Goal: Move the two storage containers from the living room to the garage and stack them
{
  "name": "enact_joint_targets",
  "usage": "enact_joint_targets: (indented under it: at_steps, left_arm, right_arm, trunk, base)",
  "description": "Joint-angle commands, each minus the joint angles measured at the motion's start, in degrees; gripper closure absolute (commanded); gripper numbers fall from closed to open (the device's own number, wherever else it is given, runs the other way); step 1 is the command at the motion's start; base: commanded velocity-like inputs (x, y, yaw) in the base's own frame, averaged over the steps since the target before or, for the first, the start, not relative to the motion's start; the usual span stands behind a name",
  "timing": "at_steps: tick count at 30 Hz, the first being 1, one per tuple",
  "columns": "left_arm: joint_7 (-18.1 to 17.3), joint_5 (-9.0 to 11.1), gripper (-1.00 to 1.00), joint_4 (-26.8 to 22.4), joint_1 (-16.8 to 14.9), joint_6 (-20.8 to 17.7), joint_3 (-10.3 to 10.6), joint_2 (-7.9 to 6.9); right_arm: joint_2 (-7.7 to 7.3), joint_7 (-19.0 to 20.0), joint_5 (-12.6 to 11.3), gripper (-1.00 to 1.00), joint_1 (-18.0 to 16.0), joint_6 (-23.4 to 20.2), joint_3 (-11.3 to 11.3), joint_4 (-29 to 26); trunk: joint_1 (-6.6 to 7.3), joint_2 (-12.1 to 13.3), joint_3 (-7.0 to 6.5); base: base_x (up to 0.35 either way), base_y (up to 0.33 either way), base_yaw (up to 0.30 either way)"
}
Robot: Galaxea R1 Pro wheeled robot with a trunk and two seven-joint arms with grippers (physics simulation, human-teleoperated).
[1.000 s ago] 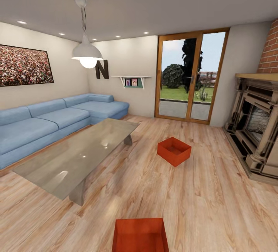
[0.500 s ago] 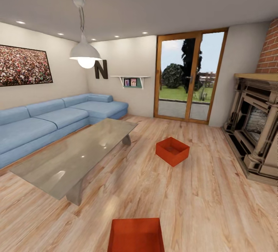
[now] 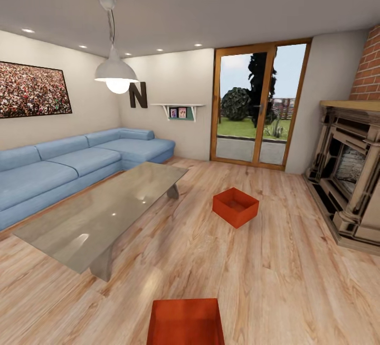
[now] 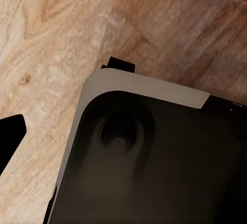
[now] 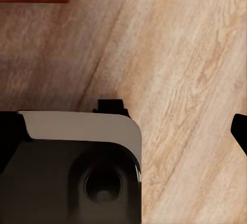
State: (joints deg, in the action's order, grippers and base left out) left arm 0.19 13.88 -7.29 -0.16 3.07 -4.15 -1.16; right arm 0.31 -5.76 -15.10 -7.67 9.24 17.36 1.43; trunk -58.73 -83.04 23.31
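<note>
Head view, living room, 2 red-orange storage containers on wood-plank floor point(image 3: 274, 281), far container point(image 3: 236, 206) empty beside glass coffee table point(image 3: 105, 213), near container point(image 3: 186, 321) at bottom edge, interior empty, gripper states cannot be determined.

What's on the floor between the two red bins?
Nothing: in the head view, bare wood-plank floor runs between the near bin and the far bin. The coffee table stands off to the left.
</note>
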Motion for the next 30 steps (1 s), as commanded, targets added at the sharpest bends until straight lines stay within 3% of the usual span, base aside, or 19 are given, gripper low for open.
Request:
enact_joint_targets:
  at_steps: [1,14,30]
  left_arm:
    - [-0.01,0.00,-1.00,-0.01,-0.02,0.10,-0.40,0.02]
    - [-0.01,0.00,-1.00,0.06,-0.01,0.10,-0.37,0.10]
    - [-0.01,0.01,-1.00,0.08,-0.01,0.10,-0.39,0.19]
  right_arm:
    - [0.05,-0.08,-0.50,-1.00,-0.06,0.29,0.48,0.15]
    - [0.13,0.01,-0.47,-1.00,-0.06,0.32,0.45,0.15]
    - [0.01,0.18,-0.54,-1.00,-0.05,0.17,0.38,0.15]
  trunk:
    - [0.00,-0.03,0.06]
    - [0.00,-0.03,0.18]
    - [0.00,-0.03,1.52]
  base:
    - [0.000,0.000,0.000]
    - [0.000,0.000,0.000]
    - [0.000,0.000,0.000]
